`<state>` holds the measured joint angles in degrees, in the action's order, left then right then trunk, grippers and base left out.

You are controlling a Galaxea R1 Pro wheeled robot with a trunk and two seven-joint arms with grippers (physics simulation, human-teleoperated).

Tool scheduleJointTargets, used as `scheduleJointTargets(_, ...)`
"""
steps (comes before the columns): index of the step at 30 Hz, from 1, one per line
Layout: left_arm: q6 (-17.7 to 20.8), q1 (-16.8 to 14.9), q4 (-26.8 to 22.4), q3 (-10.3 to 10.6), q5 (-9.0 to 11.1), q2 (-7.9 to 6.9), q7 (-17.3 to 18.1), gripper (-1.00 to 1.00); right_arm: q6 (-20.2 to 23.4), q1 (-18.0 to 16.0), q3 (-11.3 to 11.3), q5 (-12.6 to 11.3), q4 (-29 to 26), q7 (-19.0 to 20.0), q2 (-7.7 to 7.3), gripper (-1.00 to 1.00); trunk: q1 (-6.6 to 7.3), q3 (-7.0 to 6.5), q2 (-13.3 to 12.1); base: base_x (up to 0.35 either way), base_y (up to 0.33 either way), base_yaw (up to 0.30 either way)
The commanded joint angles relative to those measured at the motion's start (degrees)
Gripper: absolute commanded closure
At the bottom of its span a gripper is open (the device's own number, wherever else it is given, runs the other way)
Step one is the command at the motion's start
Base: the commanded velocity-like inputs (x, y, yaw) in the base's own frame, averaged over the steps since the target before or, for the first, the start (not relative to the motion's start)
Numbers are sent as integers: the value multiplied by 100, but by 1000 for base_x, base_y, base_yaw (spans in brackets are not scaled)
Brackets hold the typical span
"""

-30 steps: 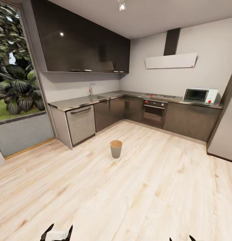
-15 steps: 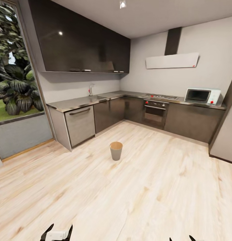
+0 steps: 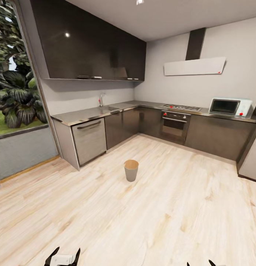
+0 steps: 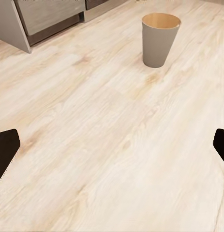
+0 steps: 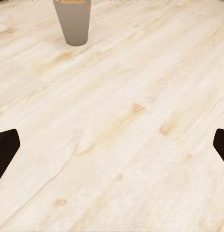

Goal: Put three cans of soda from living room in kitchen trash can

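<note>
The trash can [image 3: 131,170], a small tapered grey bin with a brown inside, stands upright alone on the light wood floor in the middle of the kitchen. It also stands ahead of both grippers as the trash can [image 4: 160,41] and the trash can [image 5: 73,24]. My left gripper [image 3: 65,257] sits at the lower edge of the head view, open, with nothing between its black fingers [image 4: 5,150]. My right gripper [image 3: 199,263] barely peeks in at the lower right, also open and holding nothing, fingers [image 5: 5,150] wide apart. The soda cans are out of view.
Dark grey cabinets [image 3: 122,123] with a steel worktop and sink [image 3: 106,108] run along the back in an L. A built-in oven [image 3: 175,125] and a microwave [image 3: 229,106] are at the back right. A big window [image 3: 17,92] is at the left.
The whole view has shifted as the camera came closer to the kitchen units; the bin now appears slightly larger and lower. Both grippers keep the same open pose.
</note>
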<state>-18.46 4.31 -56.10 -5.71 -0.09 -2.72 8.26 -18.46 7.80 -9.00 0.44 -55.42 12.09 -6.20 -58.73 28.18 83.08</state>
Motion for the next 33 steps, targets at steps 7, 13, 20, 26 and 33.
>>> scheduleJointTargets(7, 0, 0, 2, -1, -3, 0, 0, -100, 0, 2, 3, 0, 18, -1, 2, -100, 0, 0, 0, 272, 155, 0)
scheduleJointTargets(13, 0, 0, 3, 0, -7, 0, 1, -100, 0, 0, 3, 0, 56, -2, 1, -100, 0, 0, 0, 276, 156, 0)
scheduleJointTargets(20, 0, 0, 3, 0, -8, 0, 0, -100, 0, 1, 3, 0, 70, -3, -2, -100, 0, 0, 0, 280, 156, 0)
scheduleJointTargets(26, 0, 0, 3, -1, -9, 0, 0, -100, 0, -2, 3, 0, 102, -2, -4, -100, 0, 0, 0, 281, 156, 0)
scheduleJointTargets(33, 0, 0, 3, 0, -9, 0, 0, -100, 0, -2, 3, 0, 109, -3, -4, -100, 0, 0, 0, 276, 80, 0)
